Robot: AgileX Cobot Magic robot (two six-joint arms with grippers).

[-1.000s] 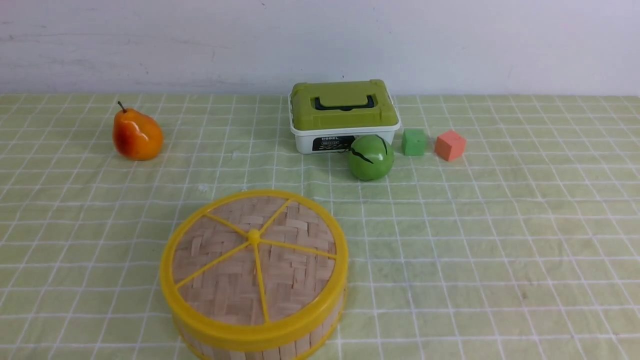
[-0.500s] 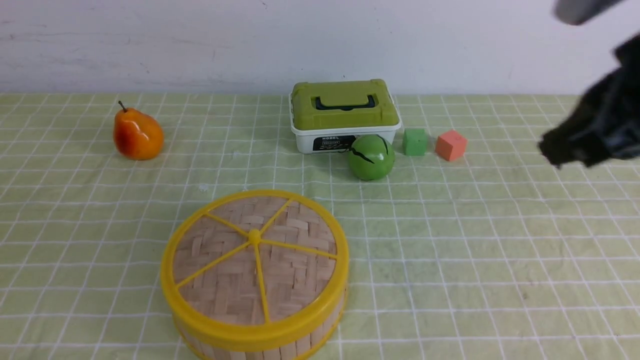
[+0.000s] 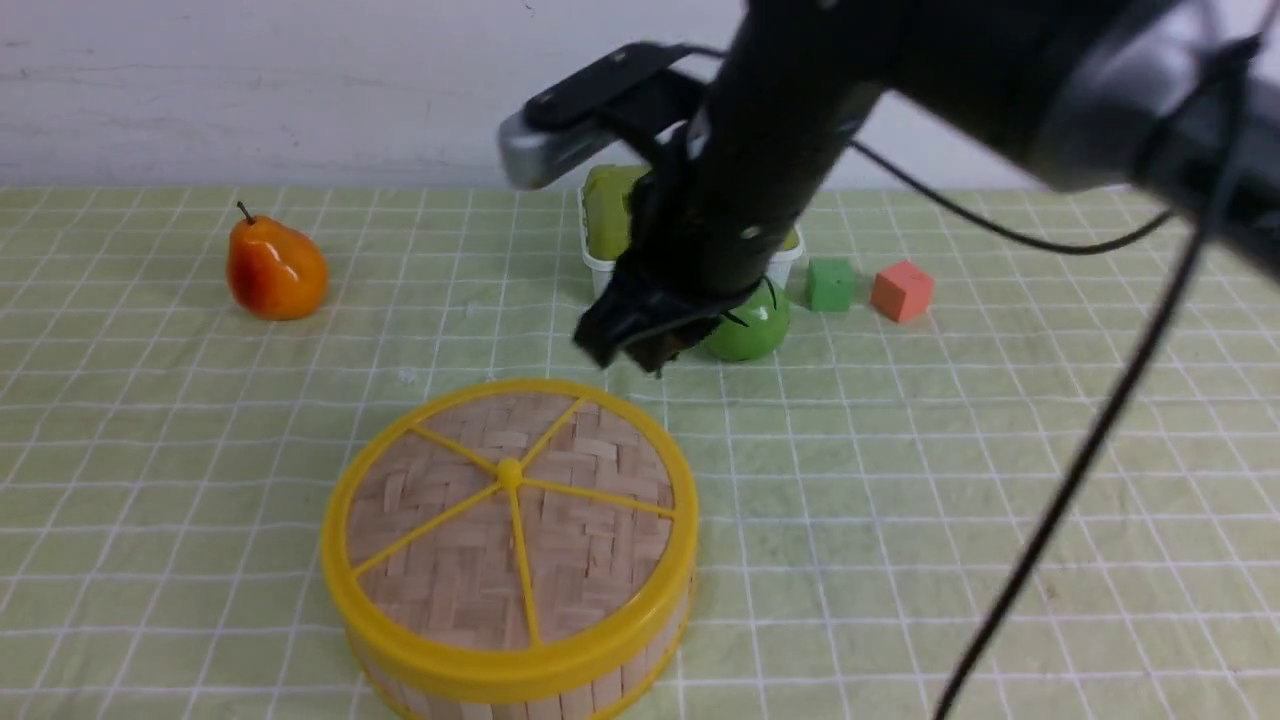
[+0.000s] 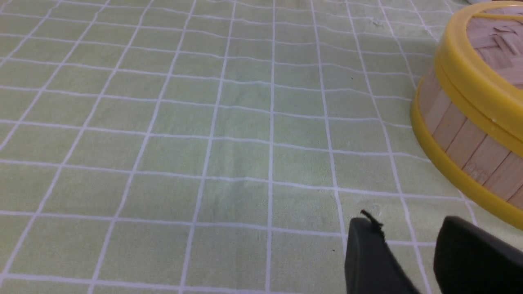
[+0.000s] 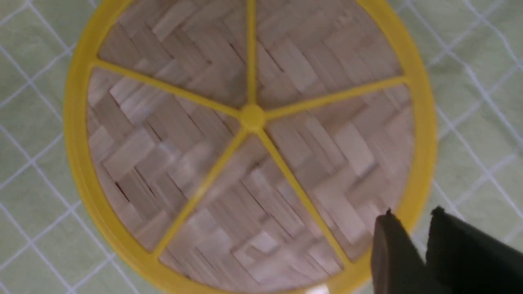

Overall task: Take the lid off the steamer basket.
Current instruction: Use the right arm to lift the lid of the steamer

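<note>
The lid (image 3: 590,560) covers the basket (image 3: 600,697), a gap separating its far rim from the ball (image 3: 757,330). Both tools, right (image 5: 412,214) and left (image 4: 406,220), are parted, gripping nothing.

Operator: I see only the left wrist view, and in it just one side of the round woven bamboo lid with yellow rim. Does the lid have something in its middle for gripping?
Observer: Yes, the lid has a small yellow round knob where its five yellow spokes meet.
Operator: Thank you. And the right gripper, is it already touching the lid?
Observer: No. The right gripper hangs clear of the lid; the front view shows tablecloth between them.
</note>
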